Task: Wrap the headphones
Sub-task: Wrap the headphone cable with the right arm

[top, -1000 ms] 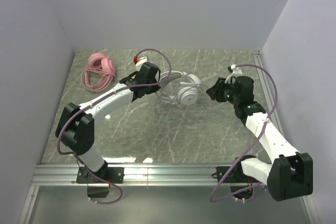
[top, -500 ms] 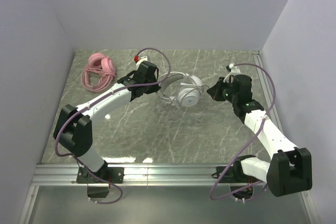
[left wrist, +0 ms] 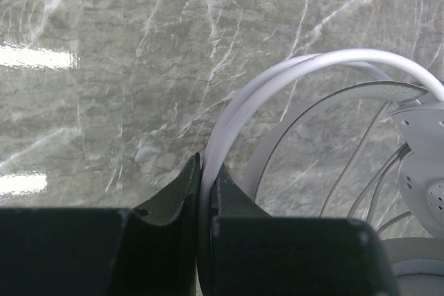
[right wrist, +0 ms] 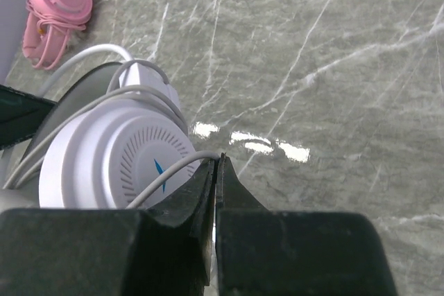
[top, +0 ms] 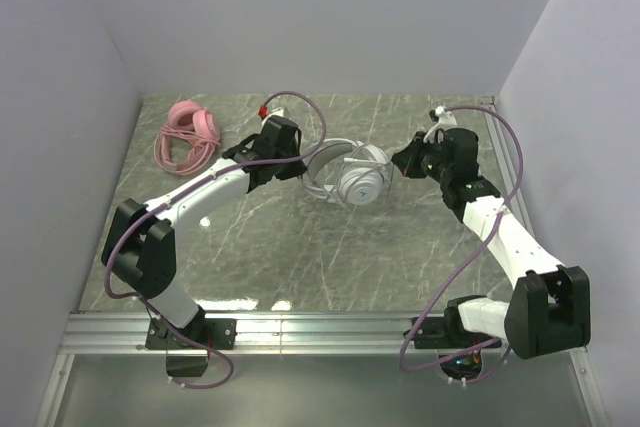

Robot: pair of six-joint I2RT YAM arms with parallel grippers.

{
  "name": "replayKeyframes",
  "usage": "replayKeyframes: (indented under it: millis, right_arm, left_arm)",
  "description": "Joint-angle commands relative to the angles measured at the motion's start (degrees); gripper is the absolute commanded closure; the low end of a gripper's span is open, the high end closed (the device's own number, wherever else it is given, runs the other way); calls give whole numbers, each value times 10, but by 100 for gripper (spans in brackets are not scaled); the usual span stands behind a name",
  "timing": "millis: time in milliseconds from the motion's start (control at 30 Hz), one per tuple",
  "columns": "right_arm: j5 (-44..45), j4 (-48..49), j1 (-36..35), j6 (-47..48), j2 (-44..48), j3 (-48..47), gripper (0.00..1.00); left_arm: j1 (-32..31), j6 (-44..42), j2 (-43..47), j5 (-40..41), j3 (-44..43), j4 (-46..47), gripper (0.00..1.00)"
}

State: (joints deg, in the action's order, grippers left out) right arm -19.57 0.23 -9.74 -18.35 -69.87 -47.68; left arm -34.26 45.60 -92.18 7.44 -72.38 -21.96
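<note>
Left gripper (left wrist: 206, 171) clamps the white headset (top: 360, 184) by its band — right gripper (right wrist: 216, 164) pinches its thin cable (right wrist: 170, 173).

We can read no word, number or brand name in any of these views. The only sign we find is a small blue mark (right wrist: 160, 175) on the ribbed round outer face of the white headset (right wrist: 97, 157), seen from the right wrist. It is a slanted shape in two parts, too small for us to tell whether it is a letter or a logo.
</note>
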Motion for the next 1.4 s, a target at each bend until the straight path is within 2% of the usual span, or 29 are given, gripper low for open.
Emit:
replayKeyframes:
  millis: [0,367,733,1367]
  right_arm:
    - [13,39,-1,5,-11,-30,100]
    - [19,66,-2,5,12,-31,100]
    - [40,28,-9,25,29,-58,100]
    - [16,-78,-24,48,-80,-142,100]
  left_arm:
    - [-1,-12,29,-70,-10,38,100]
    - [-2,-22,10,-77,-14,28,100]
    - [-3,-32,-21,-59,-33,25,100]
    - [-5,-47,14,-93,-20,54,100]
